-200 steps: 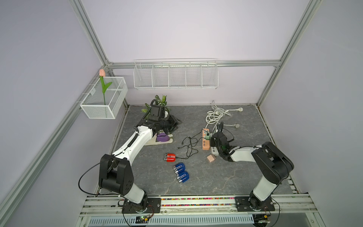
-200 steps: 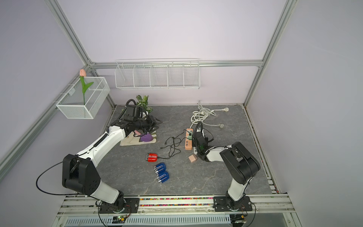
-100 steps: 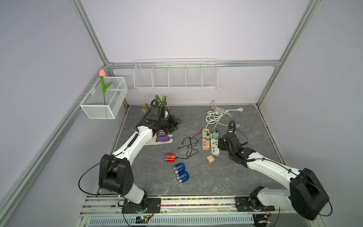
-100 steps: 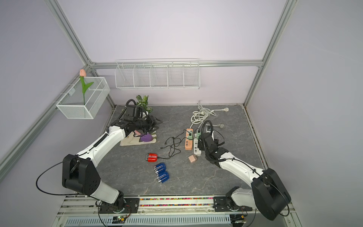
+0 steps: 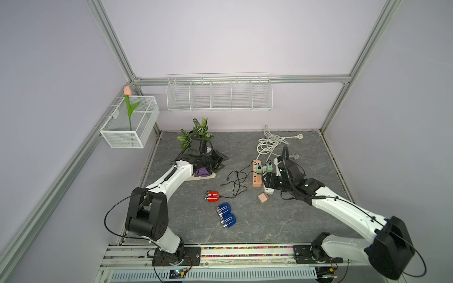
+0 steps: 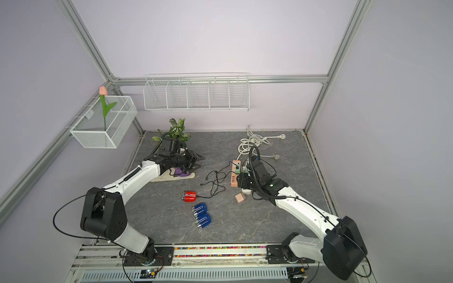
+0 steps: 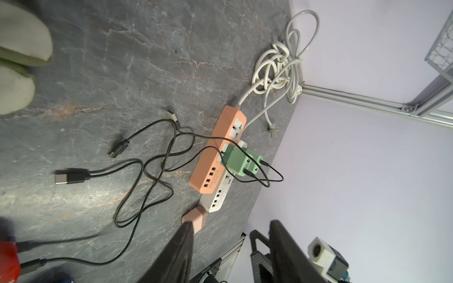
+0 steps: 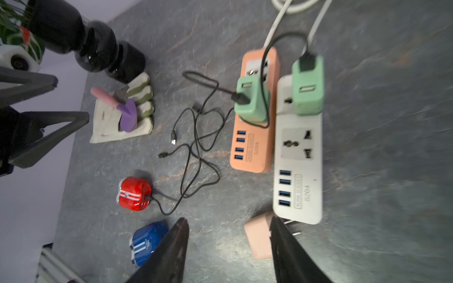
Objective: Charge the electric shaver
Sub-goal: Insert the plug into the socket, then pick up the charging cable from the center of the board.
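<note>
White stripes mark the red rounded shaver (image 8: 133,193) and the blue rounded shaver (image 8: 147,241), blue ports line the salmon-orange plastic power strip (image 8: 255,149) and the white plastic power strip (image 8: 297,191), over a grey veined tabletop (image 8: 380,171).

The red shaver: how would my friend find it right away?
On the grey table, find the orange power strip near the middle, with tangled black cables beside it. One cable runs toward the left and ends in the red shaver. The two blue shavers next to it are shaped alike, but only this one is red with a cable plugged in.
</note>
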`<state>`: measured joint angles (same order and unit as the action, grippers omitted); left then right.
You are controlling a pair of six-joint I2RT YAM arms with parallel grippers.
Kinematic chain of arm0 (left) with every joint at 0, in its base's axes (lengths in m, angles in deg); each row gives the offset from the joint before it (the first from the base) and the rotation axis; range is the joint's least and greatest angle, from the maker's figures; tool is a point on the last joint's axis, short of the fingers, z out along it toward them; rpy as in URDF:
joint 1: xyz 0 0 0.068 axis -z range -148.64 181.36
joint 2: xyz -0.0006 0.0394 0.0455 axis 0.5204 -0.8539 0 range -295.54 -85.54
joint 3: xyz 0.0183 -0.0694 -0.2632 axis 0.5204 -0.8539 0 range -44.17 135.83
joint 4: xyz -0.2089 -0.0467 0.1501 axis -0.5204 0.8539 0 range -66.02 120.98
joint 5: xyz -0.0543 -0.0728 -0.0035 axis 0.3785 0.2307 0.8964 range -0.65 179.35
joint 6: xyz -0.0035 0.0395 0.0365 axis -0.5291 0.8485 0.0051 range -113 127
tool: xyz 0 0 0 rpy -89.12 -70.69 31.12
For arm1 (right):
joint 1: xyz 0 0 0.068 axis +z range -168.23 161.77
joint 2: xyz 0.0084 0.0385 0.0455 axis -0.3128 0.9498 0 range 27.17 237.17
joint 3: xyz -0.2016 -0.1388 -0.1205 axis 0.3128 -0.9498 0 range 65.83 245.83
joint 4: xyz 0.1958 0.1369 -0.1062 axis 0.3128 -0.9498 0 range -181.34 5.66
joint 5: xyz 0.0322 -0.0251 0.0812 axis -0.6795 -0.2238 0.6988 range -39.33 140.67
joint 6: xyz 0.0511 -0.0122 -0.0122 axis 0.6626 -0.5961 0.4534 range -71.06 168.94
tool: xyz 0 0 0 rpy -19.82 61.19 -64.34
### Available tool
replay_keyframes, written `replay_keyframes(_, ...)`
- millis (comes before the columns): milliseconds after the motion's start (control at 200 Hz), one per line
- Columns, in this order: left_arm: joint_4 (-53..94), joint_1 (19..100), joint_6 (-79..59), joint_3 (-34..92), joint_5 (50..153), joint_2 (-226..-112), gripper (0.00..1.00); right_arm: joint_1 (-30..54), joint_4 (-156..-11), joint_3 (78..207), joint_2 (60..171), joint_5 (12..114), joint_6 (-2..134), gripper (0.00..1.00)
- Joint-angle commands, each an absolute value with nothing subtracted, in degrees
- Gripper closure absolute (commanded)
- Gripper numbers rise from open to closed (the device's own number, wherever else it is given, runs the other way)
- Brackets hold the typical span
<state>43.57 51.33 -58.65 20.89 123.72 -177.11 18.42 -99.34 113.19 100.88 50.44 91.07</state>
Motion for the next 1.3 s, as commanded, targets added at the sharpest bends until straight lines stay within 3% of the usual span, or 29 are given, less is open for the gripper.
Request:
replay_keyframes(0,39.4,51.1,-63.6,18.1,124.6,-177.9,0.50,20.1,-90.1,113.2,105.9,59.4,97.5,0.46)
replay_keyframes(390,45.1,49.0,-61.9,15.0,120.8,-175.0,0.55,28.6,-107.4,133.0,121.9,41.7,110.9,0.58)
replay_keyframes(645,47.7,48.4,-59.8,14.7,118.9,-170.2,0.55,30.6,-119.2,145.9,133.6,33.3,119.8,0.55)
replay_keyframes(985,46.7,48.4,-59.6,12.9,120.7,-167.2,0.56,29.8,-124.1,153.2,144.6,28.1,123.3,0.64)
replay_keyframes(1295,47.1,48.4,-59.4,13.9,121.0,-166.3,0.56,28.6,-122.6,153.7,148.0,27.7,124.5,0.66)
